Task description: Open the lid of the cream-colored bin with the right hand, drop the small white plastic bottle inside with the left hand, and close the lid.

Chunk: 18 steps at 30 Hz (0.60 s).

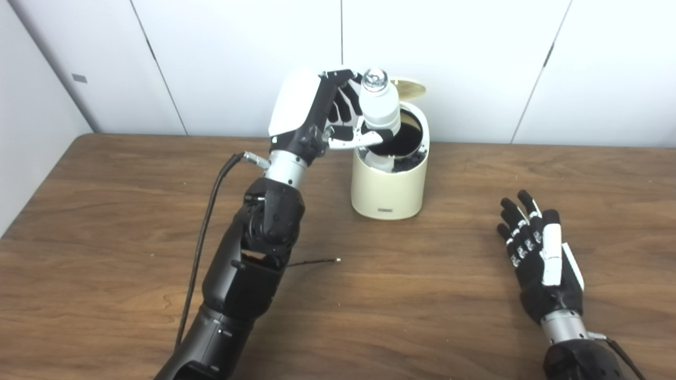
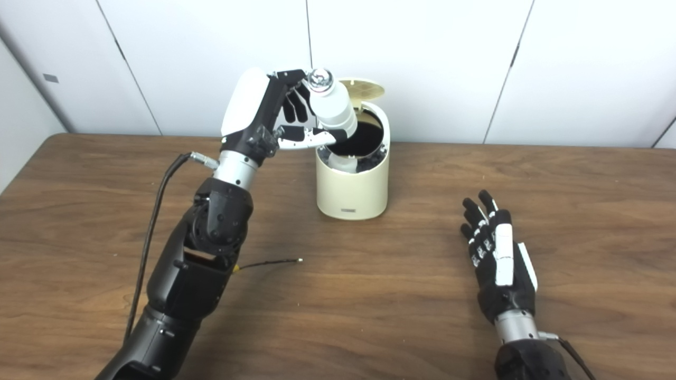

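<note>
so the cream-colored cylindrical bin (image 1: pixel 390 184) sits toward the back of the brown wood-grain worktop (image 1: pixel 422 295), close to the white panelled wall (image 1: pixel 475 53). its round lid (image 1: pixel 407 88) is flipped up at the back, standing open, and you can see the dark inside of the bin.

the left hand (image 1: pixel 317 119) is raised right over the bin's near-left rim, fingers (image 1: pixel 346 108) and thumb wrapped around the small white plastic bottle (image 1: pixel 380 108). the bottle is tilted, shiny rounded cap up top, its lower end just above the mouth of the bin. it's clearly gripped, not dropped. there's something pale and some dark bits just inside the front rim of the bin, but honestly i can't tell what that is from either eye view.

the right hand (image 2: pixel 499 264) is held above the worktop well off to the right of the bin and nearer the robot, fingers stretched out and slightly spread, holding nothing, not touching the bin or lid.

a black cable (image 1: pixel 203 232) runs along the left forearm, and a thin dark wire (image 1: pixel 314 262) with a light tip lies on the worktop just beside that arm.
</note>
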Motion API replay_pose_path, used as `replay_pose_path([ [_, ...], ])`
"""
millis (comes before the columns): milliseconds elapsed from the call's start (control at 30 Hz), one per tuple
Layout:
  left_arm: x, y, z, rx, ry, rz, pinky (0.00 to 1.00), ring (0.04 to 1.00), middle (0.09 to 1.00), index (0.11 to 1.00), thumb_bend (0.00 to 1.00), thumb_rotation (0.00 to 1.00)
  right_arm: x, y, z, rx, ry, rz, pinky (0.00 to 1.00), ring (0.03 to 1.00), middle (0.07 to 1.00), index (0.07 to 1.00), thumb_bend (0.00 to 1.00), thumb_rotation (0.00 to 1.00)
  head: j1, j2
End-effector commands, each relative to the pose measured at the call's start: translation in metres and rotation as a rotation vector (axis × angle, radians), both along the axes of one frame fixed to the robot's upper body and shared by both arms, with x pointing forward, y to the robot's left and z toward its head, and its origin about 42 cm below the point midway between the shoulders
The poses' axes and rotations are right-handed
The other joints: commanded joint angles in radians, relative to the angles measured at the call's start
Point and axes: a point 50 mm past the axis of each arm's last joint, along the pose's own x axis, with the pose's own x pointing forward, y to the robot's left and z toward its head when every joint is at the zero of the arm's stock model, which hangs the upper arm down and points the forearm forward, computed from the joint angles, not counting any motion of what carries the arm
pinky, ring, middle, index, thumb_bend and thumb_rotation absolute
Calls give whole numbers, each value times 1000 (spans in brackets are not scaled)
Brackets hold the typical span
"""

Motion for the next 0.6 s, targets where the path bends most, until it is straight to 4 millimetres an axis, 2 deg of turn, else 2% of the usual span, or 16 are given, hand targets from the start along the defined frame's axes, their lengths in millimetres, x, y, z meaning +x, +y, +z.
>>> replay_pose_path([
  [0, 5, -8, 24, -6, -103, -13, 264, 312, 408, 531, 509, 0, 6, 5, 14, 7, -69, 17, 961, 971, 926, 967, 593, 951, 0, 1],
  [467, 23, -19, 1, 45, -102, -9, 277, 324, 412, 532, 508, 0, 8, 9, 15, 26, -78, 22, 993, 991, 938, 976, 574, 949, -18, -5],
  [567, 26, -21, -3, 79, -122, -11, 236, 298, 408, 532, 508, 0, 8, 10, 16, 27, -81, 23, 991, 994, 939, 979, 584, 951, -28, -8],
])
